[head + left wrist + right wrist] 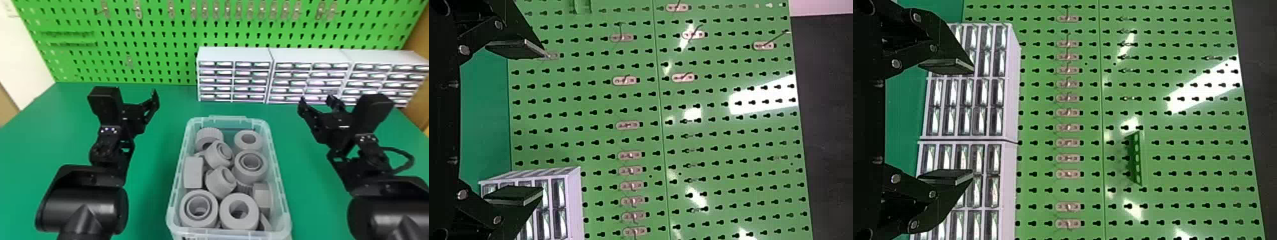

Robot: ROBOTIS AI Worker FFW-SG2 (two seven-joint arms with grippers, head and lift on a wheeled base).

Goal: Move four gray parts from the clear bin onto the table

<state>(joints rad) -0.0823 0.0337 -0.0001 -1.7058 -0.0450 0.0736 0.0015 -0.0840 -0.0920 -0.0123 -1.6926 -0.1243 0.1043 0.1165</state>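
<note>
We see one clear bin (277, 178) on the green table (150, 191), with at least ten gray parts (220, 182) heaped inside it (a few lie half hidden, so we can't give an exact total). Our two grippers are both released, each with its two fingers spread and nothing between them: the left gripper (154, 100) is out to the left of the bin, the right gripper (316, 101) out to its right. Behind them we count three white drawer cabinets (234, 54) before one green pegboard (153, 41).
</note>
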